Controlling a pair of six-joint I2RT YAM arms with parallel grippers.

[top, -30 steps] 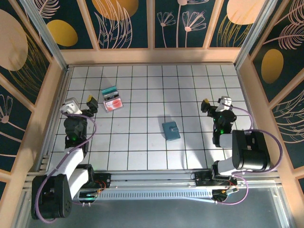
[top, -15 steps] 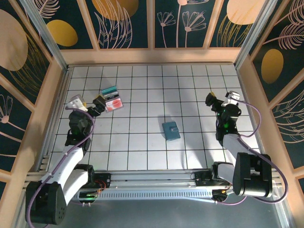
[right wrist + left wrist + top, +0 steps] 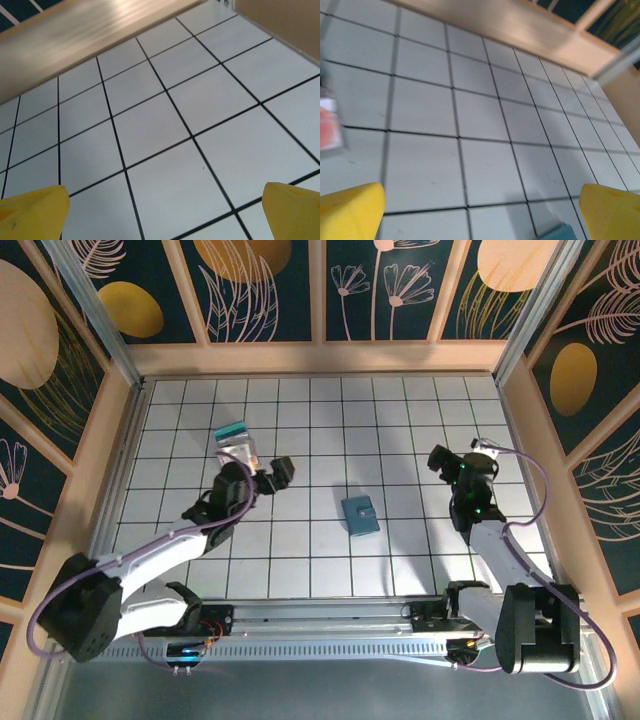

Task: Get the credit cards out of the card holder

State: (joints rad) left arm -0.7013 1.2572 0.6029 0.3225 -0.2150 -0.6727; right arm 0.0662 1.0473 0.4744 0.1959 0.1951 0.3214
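Observation:
The card holder (image 3: 360, 515) is a small slate-blue wallet lying closed on the white tiled floor near the middle. Its corner shows at the bottom edge of the left wrist view (image 3: 559, 233). The credit cards are in plain view on the tiles. My left gripper (image 3: 275, 472) hovers left of the holder, about two tiles away, open, with nothing between its yellow fingertips (image 3: 350, 212). My right gripper (image 3: 438, 457) is to the right of the holder and slightly farther back. It is open over bare tiles, yellow fingertips (image 3: 292, 210) wide apart.
A teal and red-pink pile (image 3: 236, 443) of credit cards lies on the tiles just behind the left arm, its red-pink edge at the left of the left wrist view (image 3: 327, 127). Wooden walls (image 3: 320, 358) enclose the floor on three sides. A metal rail (image 3: 320, 615) runs along the near edge.
The left arm has swung from the left wall toward the middle, past the pile, and stretched toward the holder. The right gripper has stayed nearly in place. Both stay open.

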